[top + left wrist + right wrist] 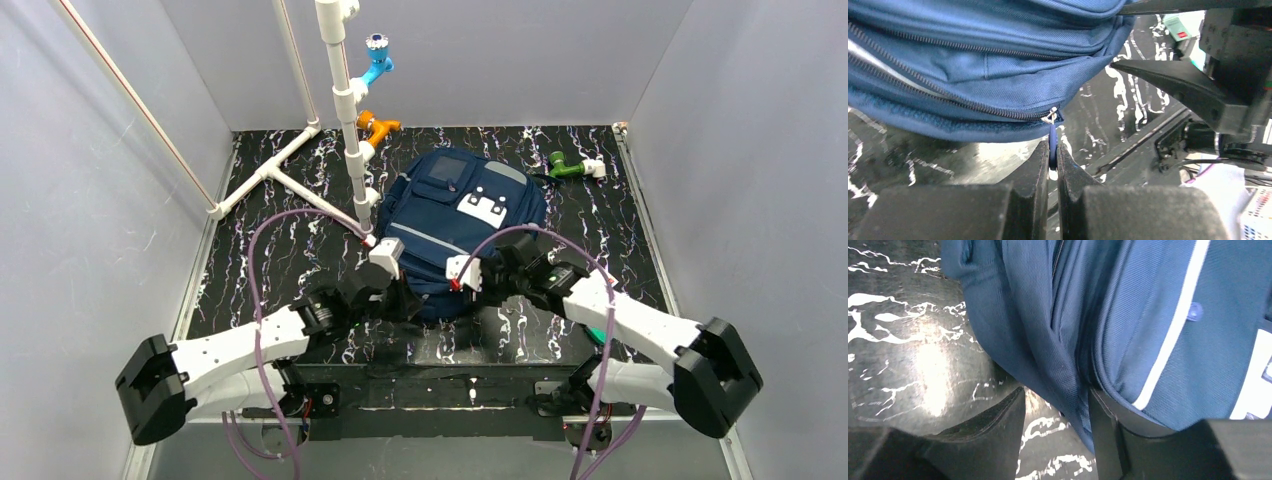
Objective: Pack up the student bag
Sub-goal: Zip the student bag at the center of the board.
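Note:
The navy-blue student bag (pixel 455 215) lies flat in the middle of the black marbled table, with its white dotted patch facing up. My left gripper (pixel 405 300) is at the bag's near left corner. In the left wrist view it (pixel 1053 156) is shut on the blue zipper pull (pixel 1052 142), which hangs from the end of an open zip on the bag (pixel 998 75). My right gripper (pixel 490 275) is at the bag's near right edge. In the right wrist view it (pixel 1055 412) is open, with a fold of bag fabric (pixel 1068 390) between the jaws and resting against the right finger.
A white pipe stand (pixel 345 100) rises at the back left and carries a blue fitting (pixel 377 60) and an orange fitting (pixel 378 127). A green fitting (pixel 565 167) lies at the back right. Grey walls enclose the table on three sides.

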Controlling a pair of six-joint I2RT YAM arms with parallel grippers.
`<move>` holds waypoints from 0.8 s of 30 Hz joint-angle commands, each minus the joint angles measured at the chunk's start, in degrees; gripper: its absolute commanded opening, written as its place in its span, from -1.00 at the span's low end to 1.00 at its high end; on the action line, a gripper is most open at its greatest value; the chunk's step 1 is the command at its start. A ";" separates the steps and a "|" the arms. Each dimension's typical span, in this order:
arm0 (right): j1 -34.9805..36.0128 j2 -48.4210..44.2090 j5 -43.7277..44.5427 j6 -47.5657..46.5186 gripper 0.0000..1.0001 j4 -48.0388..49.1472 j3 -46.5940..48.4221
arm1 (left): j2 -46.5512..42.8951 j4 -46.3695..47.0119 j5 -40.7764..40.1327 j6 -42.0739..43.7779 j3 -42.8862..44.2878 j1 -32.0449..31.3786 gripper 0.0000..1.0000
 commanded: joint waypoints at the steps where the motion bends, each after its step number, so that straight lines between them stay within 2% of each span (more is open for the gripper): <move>1: -0.64 -8.64 -2.32 2.79 0.15 -13.12 8.50 | 4.01 5.95 6.31 1.56 6.67 -0.94 -1.00; 5: 0.74 -14.22 -5.03 6.79 0.26 -12.65 8.97 | 6.67 6.36 9.17 2.27 10.23 -0.94 -1.00; 8: 1.07 -12.31 -5.06 7.24 0.28 -10.60 9.01 | 8.52 7.56 11.19 1.55 11.74 -0.94 -1.00; 14: 1.08 -4.17 -8.23 4.51 0.16 -12.06 11.87 | 9.85 8.62 11.78 0.97 12.10 -0.97 -1.00; 21: 1.08 -4.04 -10.77 5.00 0.21 -9.75 7.96 | 10.21 8.81 12.05 0.60 12.49 -0.93 -1.00; 24: 1.08 -2.34 -8.50 6.86 0.07 -7.08 7.59 | 10.66 9.13 12.90 0.98 13.00 -0.93 -1.00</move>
